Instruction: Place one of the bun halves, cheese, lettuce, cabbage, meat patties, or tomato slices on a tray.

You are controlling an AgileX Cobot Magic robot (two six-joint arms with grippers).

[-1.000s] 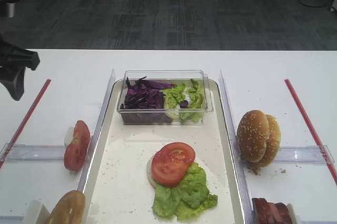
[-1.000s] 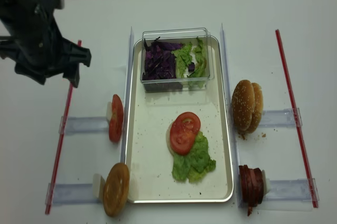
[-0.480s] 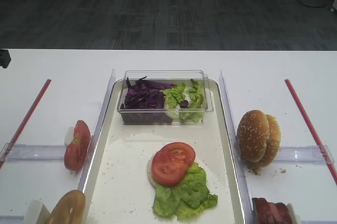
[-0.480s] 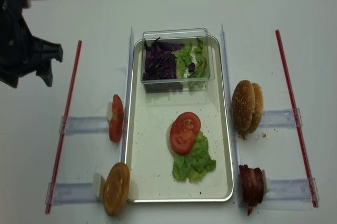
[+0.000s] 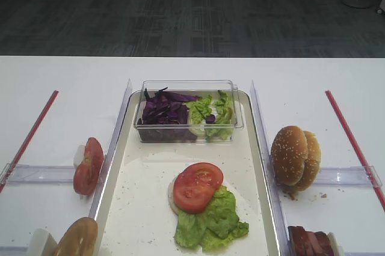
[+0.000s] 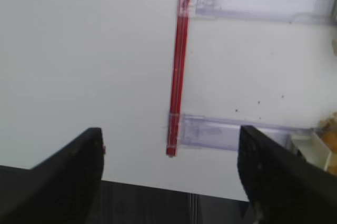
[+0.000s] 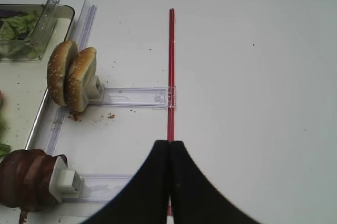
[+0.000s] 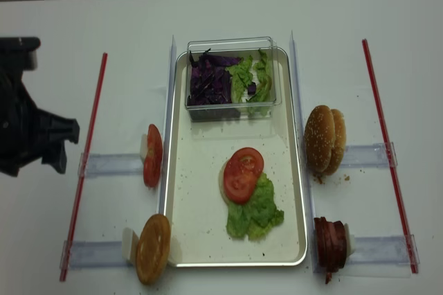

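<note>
Tray floor open near the left rim
The clear plastic box (image 8: 232,73) blocks the tray's (image 8: 181,219) far end; tomato slices (image 8: 242,174) and lettuce (image 8: 255,213) fill its middle.

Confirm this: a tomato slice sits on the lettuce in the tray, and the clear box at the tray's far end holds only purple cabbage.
Not quite. The clear box holds purple cabbage and green lettuce pieces side by side, as the realsense high view shows. The tomato slice does sit on the lettuce in the tray.

Two overhead views, two downward wrist views
</note>
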